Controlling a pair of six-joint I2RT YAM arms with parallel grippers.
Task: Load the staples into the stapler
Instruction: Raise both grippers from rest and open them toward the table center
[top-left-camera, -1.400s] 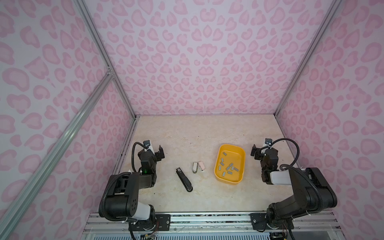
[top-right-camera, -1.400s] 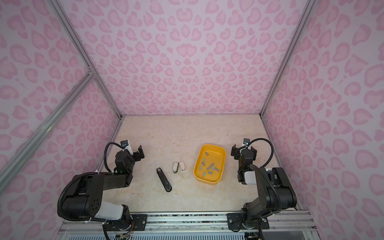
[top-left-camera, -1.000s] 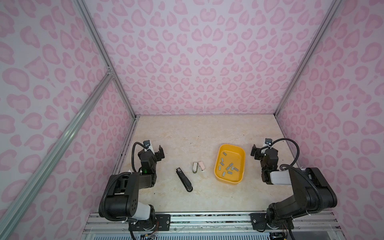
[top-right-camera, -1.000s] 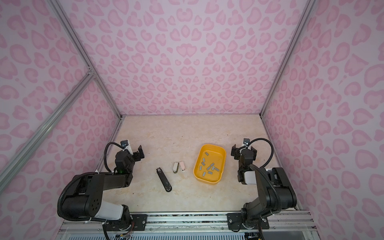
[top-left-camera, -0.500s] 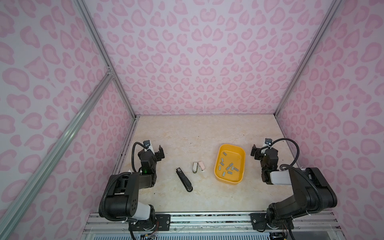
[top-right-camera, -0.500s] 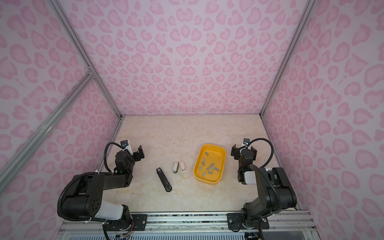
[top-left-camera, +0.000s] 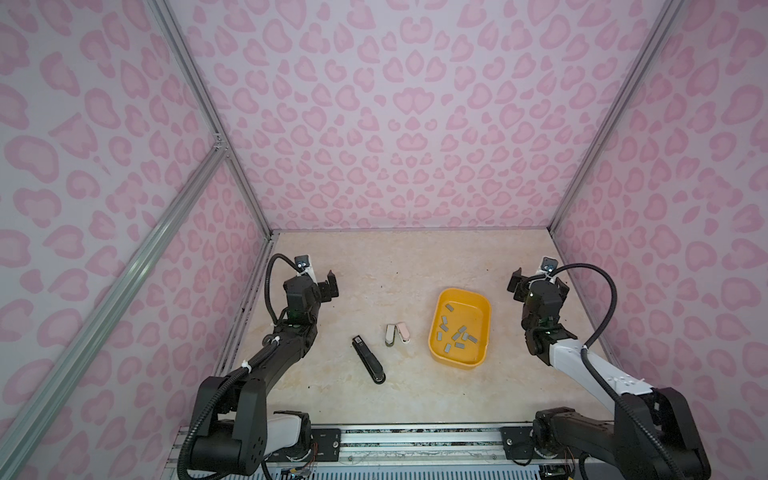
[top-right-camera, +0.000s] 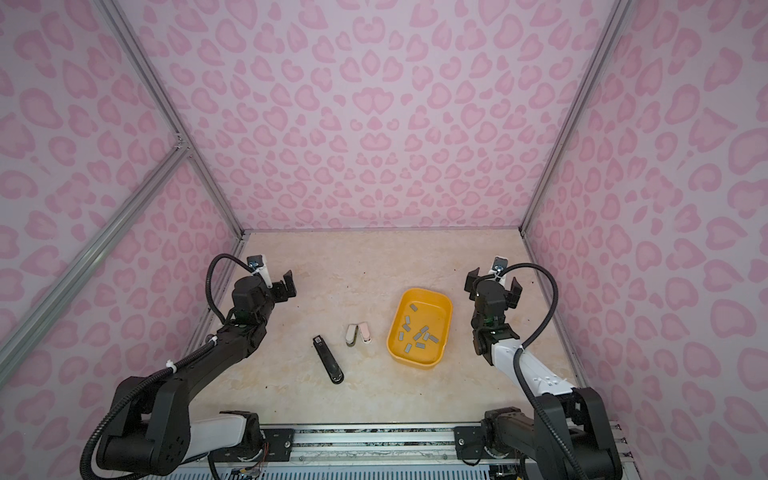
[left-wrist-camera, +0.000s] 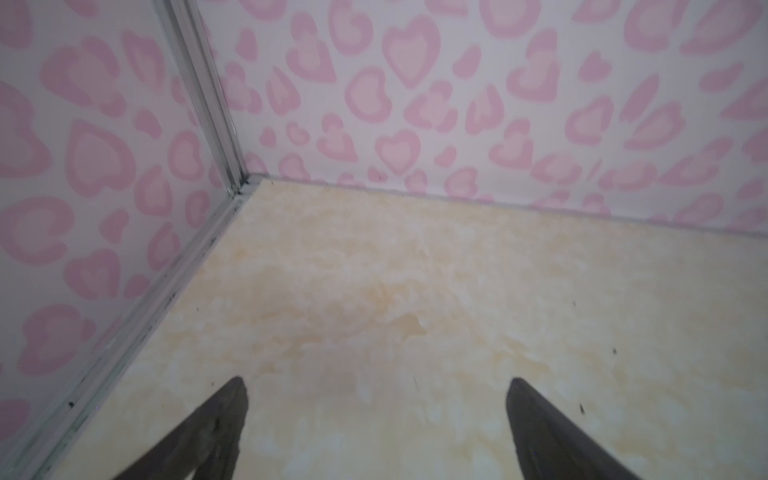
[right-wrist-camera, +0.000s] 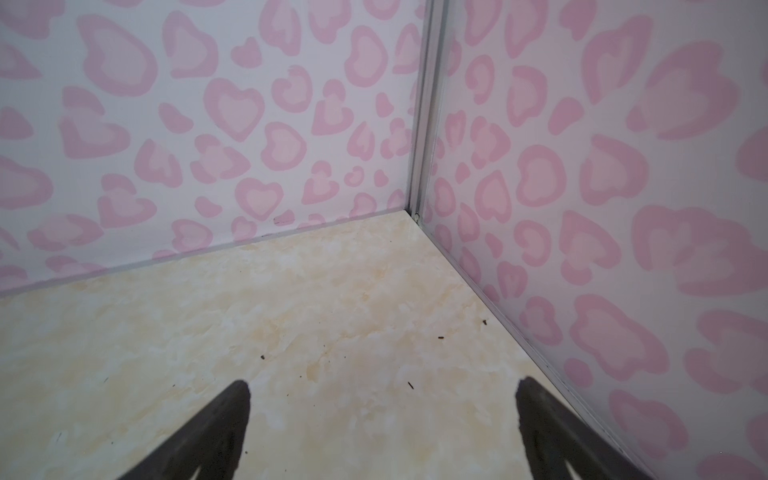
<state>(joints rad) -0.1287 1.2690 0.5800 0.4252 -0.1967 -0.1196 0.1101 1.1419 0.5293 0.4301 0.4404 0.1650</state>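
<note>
Several small grey staples (top-left-camera: 462, 330) (top-right-camera: 423, 331) lie loose in a yellow tray (top-left-camera: 469, 309) (top-right-camera: 436, 311) right of centre. A long black stapler (top-left-camera: 369, 359) (top-right-camera: 328, 359) lies flat left of centre. Between it and the tray sit two small staplers, one grey-white (top-left-camera: 390, 334) (top-right-camera: 351, 334) and one pink (top-left-camera: 403, 332) (top-right-camera: 365, 332). My left gripper (top-left-camera: 313, 282) (top-right-camera: 270, 284) (left-wrist-camera: 376, 382) is open over bare floor by the left wall. My right gripper (top-left-camera: 539, 282) (top-right-camera: 493, 282) (right-wrist-camera: 383, 381) is open just right of the tray. Both are empty.
Pink heart-patterned walls with metal frame rails enclose the beige marbled floor (top-left-camera: 395, 266) on three sides. Each wrist view looks into a back corner, with small dark specks on the floor (right-wrist-camera: 440, 337). An aluminium rail (top-left-camera: 415, 436) runs along the front edge.
</note>
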